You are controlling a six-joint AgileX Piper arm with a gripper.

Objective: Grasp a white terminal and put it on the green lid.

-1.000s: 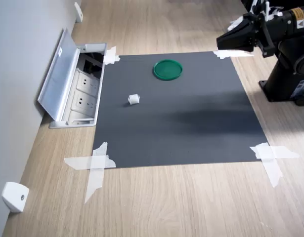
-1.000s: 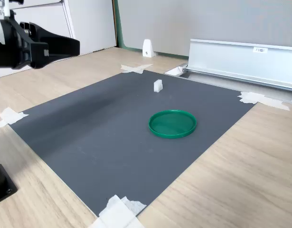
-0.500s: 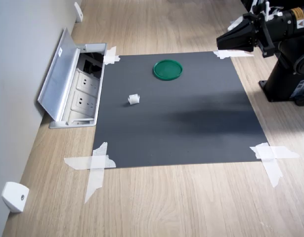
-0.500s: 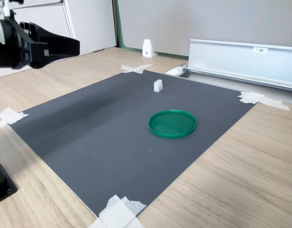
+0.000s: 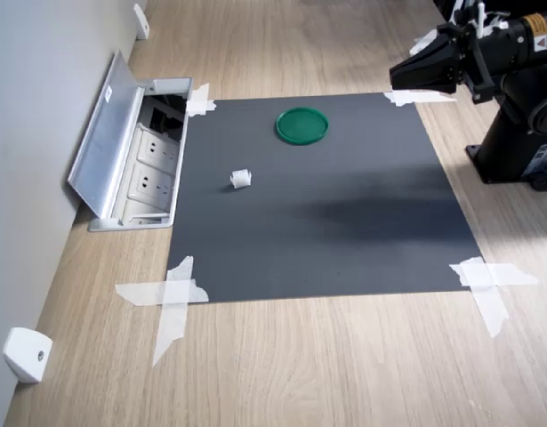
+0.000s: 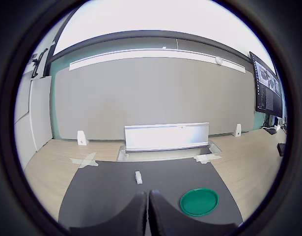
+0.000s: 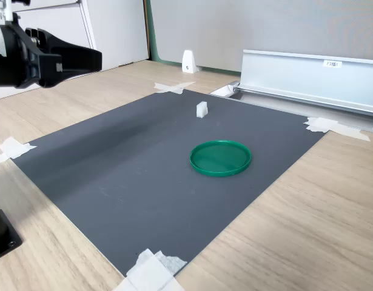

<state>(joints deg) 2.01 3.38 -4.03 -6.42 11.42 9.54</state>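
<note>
A tiny white terminal (image 5: 241, 179) (image 7: 201, 109) (image 6: 138, 177) stands on the dark grey mat (image 5: 344, 222), apart from the green lid (image 5: 301, 125) (image 7: 221, 157) (image 6: 199, 201), which lies flat and empty on the same mat. My black gripper (image 5: 399, 76) (image 7: 96, 59) (image 6: 147, 209) hangs in the air over the mat's edge at the first exterior view's upper right, well away from both. Its two fingers lie pressed together with nothing between them.
The mat is taped at its corners to a wooden table top. An open metal desk socket box (image 5: 135, 160) (image 7: 307, 79) borders the mat by the grey wall. A white wedge-shaped piece (image 5: 26, 354) sits near the wall. The arm's black base (image 5: 522, 151) stands beside the mat.
</note>
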